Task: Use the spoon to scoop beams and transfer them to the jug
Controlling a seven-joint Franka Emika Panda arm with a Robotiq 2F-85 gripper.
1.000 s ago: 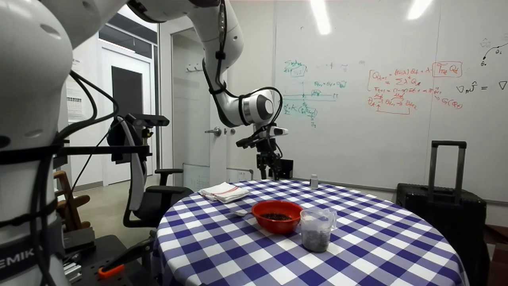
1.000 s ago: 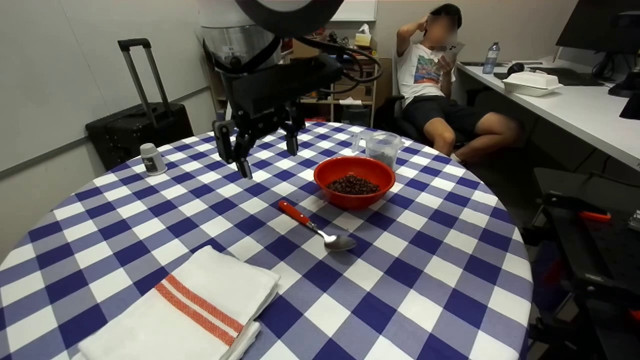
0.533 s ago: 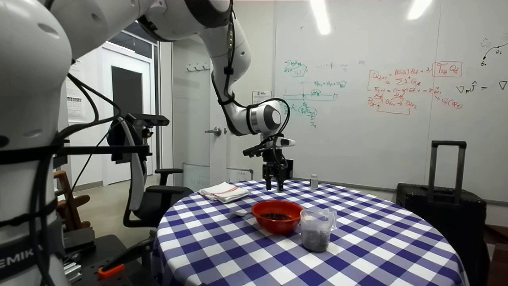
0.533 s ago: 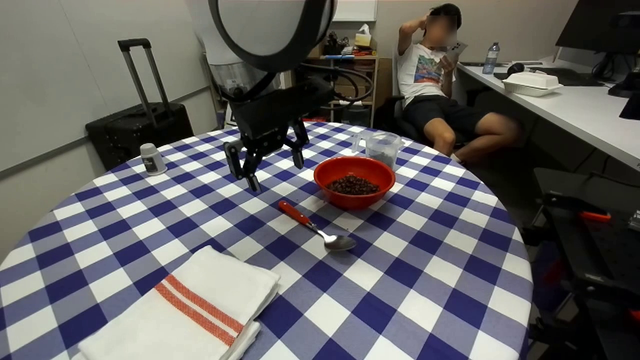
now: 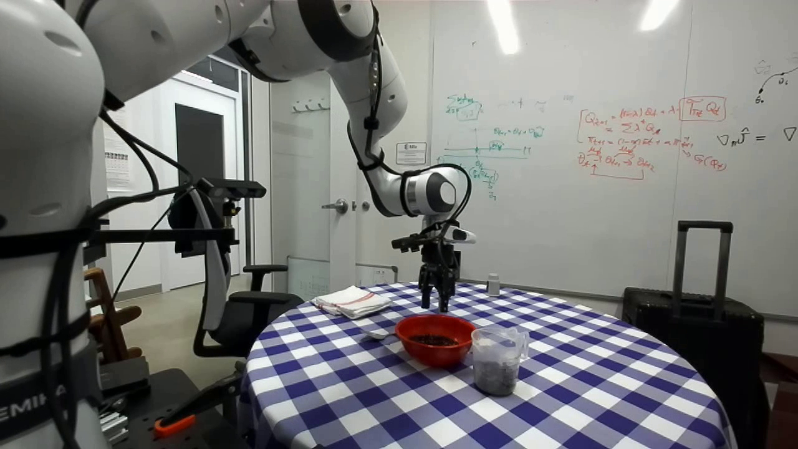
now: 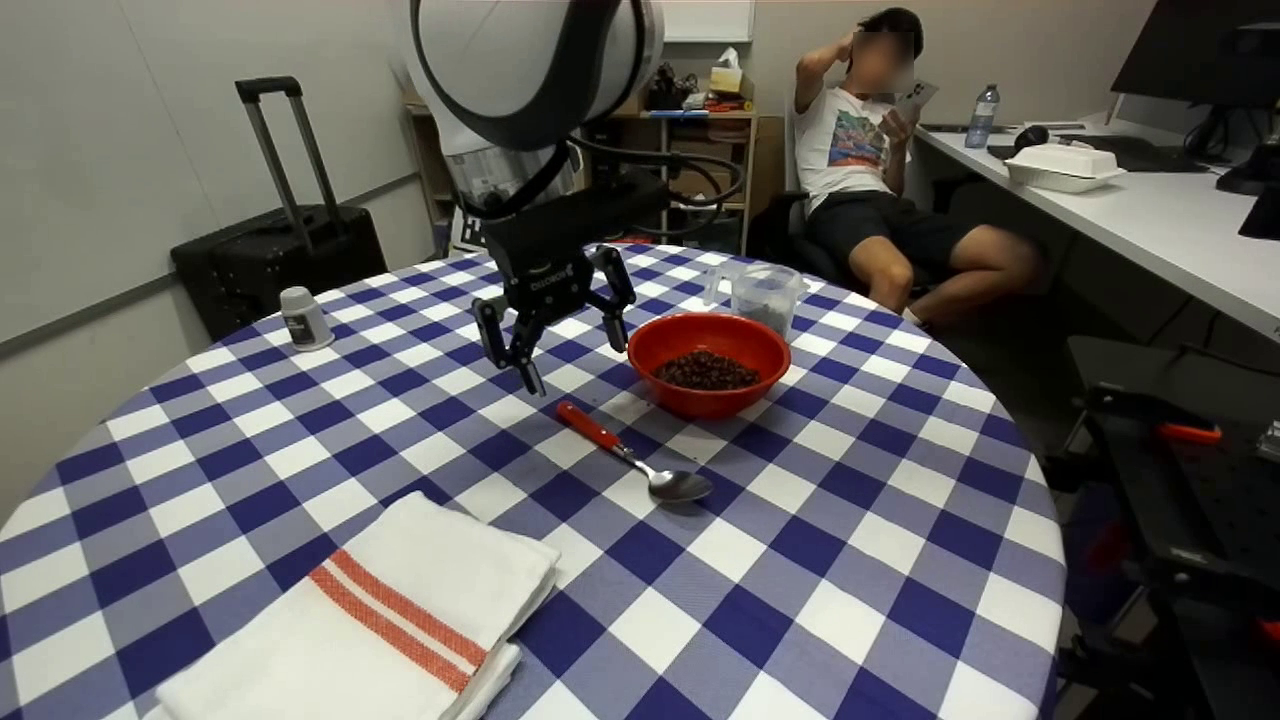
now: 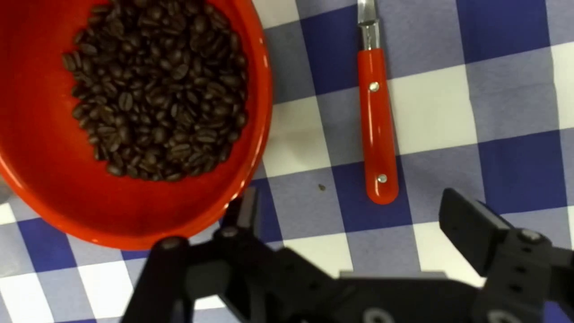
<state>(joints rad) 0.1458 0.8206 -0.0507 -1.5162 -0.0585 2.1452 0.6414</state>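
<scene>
A black two-fingered robotic claw [image 6: 580,368] hung above a round desk [image 6: 820,570] spread with blue-and-white checked cloth [image 7: 430,112], its fingers [image 7: 237,215] apart and holding nothing. A long metal spoon [image 7: 376,107] with a shiny red, riveted handle lay flat on the cloth, below and just ahead of the claw, handle end nearest. It looked stiff and light, its handle probably slick enough to twist; the surest hold seemed to be across the red part between the two rivets, fingertips down near the cloth. Near one finger rose the rim of a round, glossy red bowl [image 6: 705,403] of dark brown coffee beans [image 7: 161,94], which could be knocked on the way down. Past the bowl from the claw stood a see-through jug [image 5: 497,362] with a handle. On the claw's other side, checked cloth stretched on, with the desk's edge well apart.
</scene>
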